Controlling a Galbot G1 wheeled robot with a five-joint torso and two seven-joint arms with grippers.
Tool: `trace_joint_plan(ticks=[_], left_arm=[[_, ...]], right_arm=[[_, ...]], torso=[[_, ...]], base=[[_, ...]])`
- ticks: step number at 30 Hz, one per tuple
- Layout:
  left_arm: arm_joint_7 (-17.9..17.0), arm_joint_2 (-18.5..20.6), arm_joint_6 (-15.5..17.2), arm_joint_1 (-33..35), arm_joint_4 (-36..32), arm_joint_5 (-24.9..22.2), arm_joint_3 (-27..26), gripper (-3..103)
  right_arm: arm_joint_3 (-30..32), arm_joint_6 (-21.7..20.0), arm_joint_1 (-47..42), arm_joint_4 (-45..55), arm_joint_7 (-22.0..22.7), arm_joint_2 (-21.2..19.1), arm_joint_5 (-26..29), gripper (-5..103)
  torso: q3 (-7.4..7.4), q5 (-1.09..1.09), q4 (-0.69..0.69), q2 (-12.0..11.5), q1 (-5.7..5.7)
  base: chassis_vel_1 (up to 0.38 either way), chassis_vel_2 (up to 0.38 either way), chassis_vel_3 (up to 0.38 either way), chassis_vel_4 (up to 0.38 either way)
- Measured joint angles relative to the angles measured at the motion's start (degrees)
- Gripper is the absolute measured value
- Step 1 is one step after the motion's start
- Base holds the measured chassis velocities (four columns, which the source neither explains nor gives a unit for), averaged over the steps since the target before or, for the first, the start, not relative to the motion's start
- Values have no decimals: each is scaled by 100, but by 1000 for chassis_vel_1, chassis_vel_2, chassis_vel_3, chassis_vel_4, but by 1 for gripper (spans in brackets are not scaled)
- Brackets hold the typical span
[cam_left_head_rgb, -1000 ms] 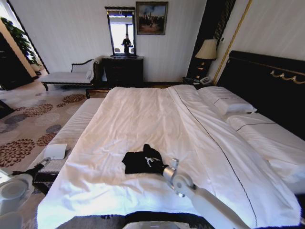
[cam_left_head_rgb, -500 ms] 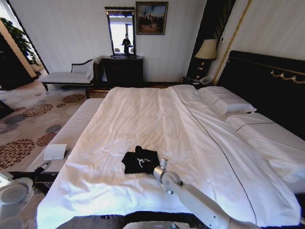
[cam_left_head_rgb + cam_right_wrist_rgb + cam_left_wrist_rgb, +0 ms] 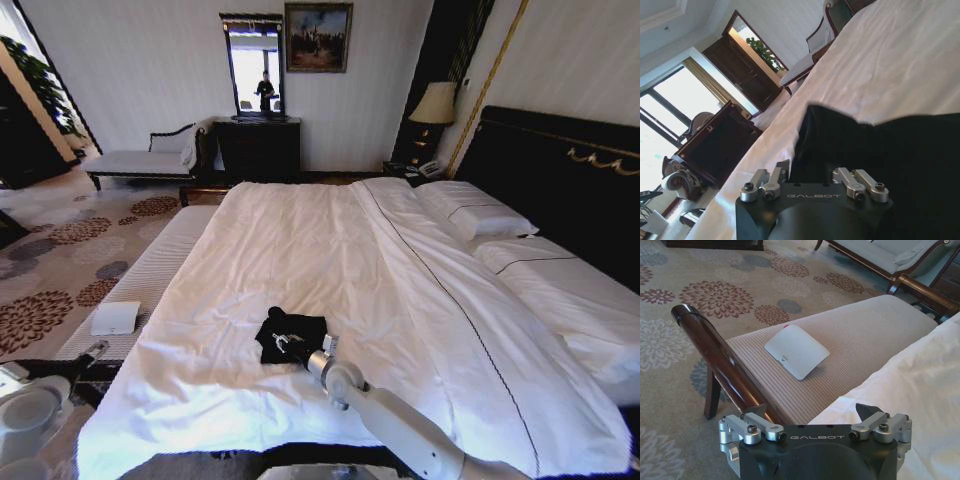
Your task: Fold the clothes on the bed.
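Note:
The bed (image 3: 330, 240) has white sheets and a dark headboard. A small black garment (image 3: 300, 330) lies on it near the front edge. My right gripper (image 3: 285, 343) reaches in from the lower right and is opening over the garment, letting go of a fold of it at its left side. In the right wrist view the black cloth (image 3: 890, 150) covers the fingers, with a flap standing above the white sheet (image 3: 880, 65). My left gripper (image 3: 92, 352) hangs open beside the bed's front left corner. In its wrist view the left gripper (image 3: 815, 412) holds nothing, next to the sheet (image 3: 930, 370).
A striped upholstered bench (image 3: 160, 265) with a dark wooden rail (image 3: 715, 347) runs along the bed's left side, with a flat white pad (image 3: 796, 351) on it. Pillows (image 3: 475, 215) lie at the right. A chaise (image 3: 145, 160) and dresser (image 3: 258, 145) stand at the far wall.
My right gripper has moved left across the garment, carrying the raised fold of black cloth with it. The left arm has barely moved.

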Motion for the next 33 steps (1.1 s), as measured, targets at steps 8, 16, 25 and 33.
trace_joint_plan(ticks=[8,16,25,33], left_arm=[[-20,-56,4,-20,-2,6,50,100],[510,23,-730,-145,-688,-1116,-23,100],[1058,456,-1381,-588,-2735,1202,877,100],[1271,-166,-1817,488,-3081,2887,1377,100]], right_arm=[[147,266,-127,151,-249,-99,116,65],[1123,685,-125,434,-445,-194,208,97],[3272,879,13,1108,147,-1314,-515,100],[4351,831,-1252,1953,444,-1579,-2046,100]], torso=[[0,0,-1,0,0],[0,1,1,0,0],[0,3,-11,0,2],[-1,-1,3,1,0]], base=[[0,0,0,0],[0,0,0,0],[0,0,0,0],[0,0,0,0]])
